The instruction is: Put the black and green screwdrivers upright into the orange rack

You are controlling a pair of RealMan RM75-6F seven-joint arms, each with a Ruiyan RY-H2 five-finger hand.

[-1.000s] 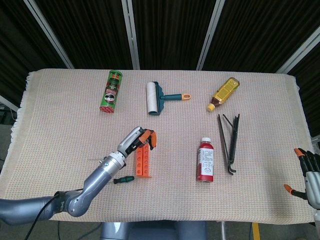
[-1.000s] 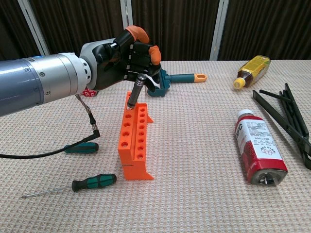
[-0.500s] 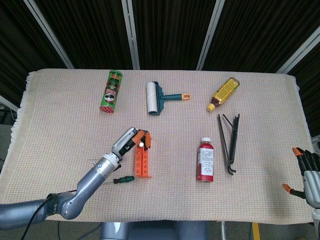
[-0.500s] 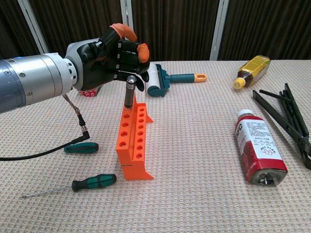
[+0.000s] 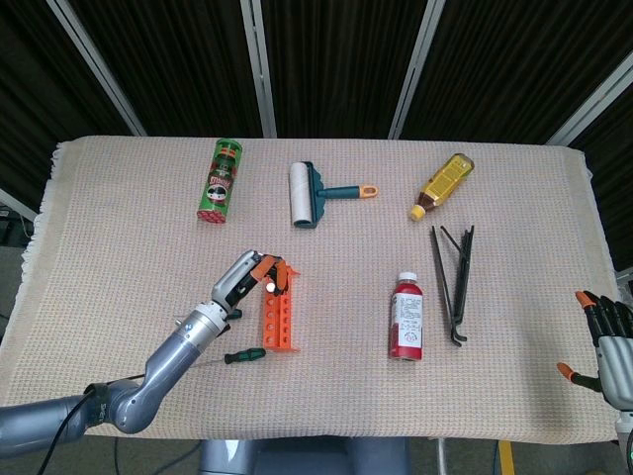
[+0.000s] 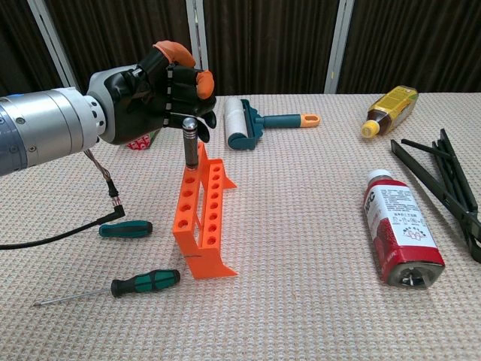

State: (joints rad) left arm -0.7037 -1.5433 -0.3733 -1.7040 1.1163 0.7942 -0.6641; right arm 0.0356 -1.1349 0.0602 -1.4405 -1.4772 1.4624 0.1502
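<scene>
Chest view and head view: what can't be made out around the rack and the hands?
- Chest view: left hand hides whether its fingers touch the standing screwdriver.
- Head view: the orange rack holes are too small to tell which one is filled.
- Head view: right hand is cut off by the frame edge.

I note an orange rack (image 6: 201,218), a dark grey-handled screwdriver (image 6: 190,141) upright in it, a black-and-green screwdriver (image 6: 145,282) and a teal-handled one (image 6: 126,229) on the beige woven cloth (image 6: 301,301), my black left hand (image 6: 154,92) orange-tipped.

Beige woven tablecloth (image 5: 148,257) over table, dark curtain (image 5: 336,59) behind, pale slanted bars (image 5: 259,64)
</scene>
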